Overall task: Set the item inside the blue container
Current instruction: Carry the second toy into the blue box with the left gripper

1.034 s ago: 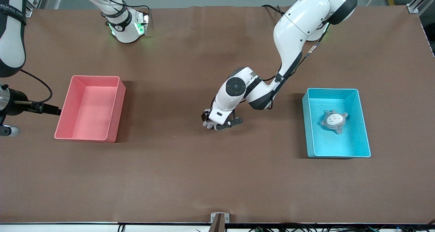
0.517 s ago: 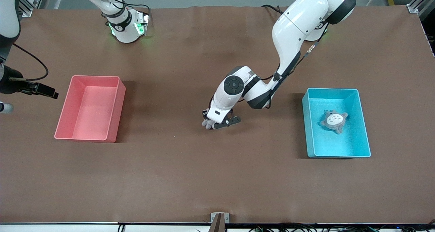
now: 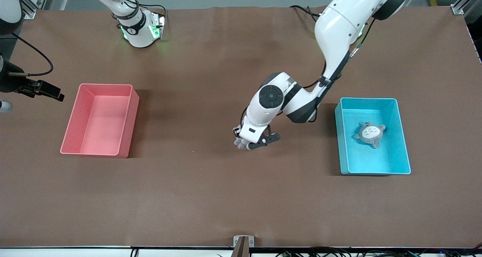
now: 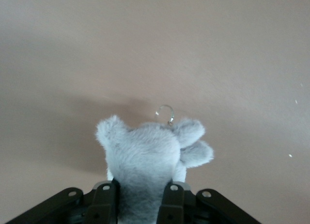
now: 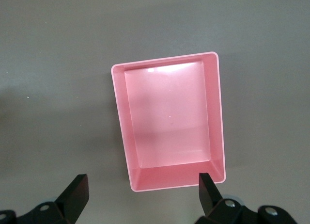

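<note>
My left gripper (image 3: 251, 144) hangs over the middle of the table, shut on a small grey plush toy (image 4: 147, 161) with a metal ring (image 4: 164, 112); the toy's pale paws (image 3: 240, 143) peek out under the hand. The blue container (image 3: 400, 136) stands toward the left arm's end of the table and holds a grey round plush toy (image 3: 370, 134) with a white face. My right gripper (image 5: 143, 192) is open, high over the table at the right arm's end, beside the pink bin (image 5: 169, 120).
The pink bin (image 3: 98, 120) stands toward the right arm's end of the table with nothing in it. The right arm's hand (image 3: 34, 88) shows at the view's edge. A small metal bracket (image 3: 243, 241) sits at the table's near edge.
My left gripper has closed on the grey plush toy. The right arm's hand has risen and drawn back toward the table's edge.
</note>
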You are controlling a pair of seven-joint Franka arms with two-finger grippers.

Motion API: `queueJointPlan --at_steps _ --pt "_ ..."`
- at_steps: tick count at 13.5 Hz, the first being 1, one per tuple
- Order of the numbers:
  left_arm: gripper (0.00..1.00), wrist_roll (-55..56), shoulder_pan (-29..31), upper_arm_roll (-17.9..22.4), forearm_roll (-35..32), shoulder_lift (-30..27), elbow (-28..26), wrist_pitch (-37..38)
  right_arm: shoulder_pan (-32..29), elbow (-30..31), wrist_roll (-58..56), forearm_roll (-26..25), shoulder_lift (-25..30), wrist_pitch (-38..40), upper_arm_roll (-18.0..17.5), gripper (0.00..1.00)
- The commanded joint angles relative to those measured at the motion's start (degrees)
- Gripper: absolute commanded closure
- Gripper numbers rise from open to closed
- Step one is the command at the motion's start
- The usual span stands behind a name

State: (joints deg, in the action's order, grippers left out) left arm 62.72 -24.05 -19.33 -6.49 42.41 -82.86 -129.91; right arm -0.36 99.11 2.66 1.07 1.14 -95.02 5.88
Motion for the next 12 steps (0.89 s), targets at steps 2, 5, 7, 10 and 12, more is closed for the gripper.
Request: queueJointPlan --at_steps 2,5,7,10,12 --pt "0.69 -10.83 9.96 -1.93 0.86 -14.78 -11.60 8.87 -0.78 -1.10 -0.37 -0.28 2.20 2.46 -0.69 0.00" --pt "0.69 -20.50 17.53 -2.91 0.86 -23.05 -18.36 13.45 -0.08 -4.26 -0.37 -0.36 2.20 4.66 -0.69 0.00" --pt "0.69 -27.62 22.71 -3.00 0.86 -28.23 -24.51 13.63 -0.08 -4.71 -0.55 -0.36 2.20 5.63 -0.60 0.00" --pt "0.69 -42.63 32.11 -3.00 0.77 -33.17 -30.94 13.55 -0.25 -4.72 -4.22 -1.50 2.28 6.07 -0.60 0.00" --pt "0.69 -51.08 37.39 -2.91 0.77 -32.92 -32.88 12.76 -0.52 -4.72 -7.66 -2.65 2.20 5.99 -0.25 0.00"
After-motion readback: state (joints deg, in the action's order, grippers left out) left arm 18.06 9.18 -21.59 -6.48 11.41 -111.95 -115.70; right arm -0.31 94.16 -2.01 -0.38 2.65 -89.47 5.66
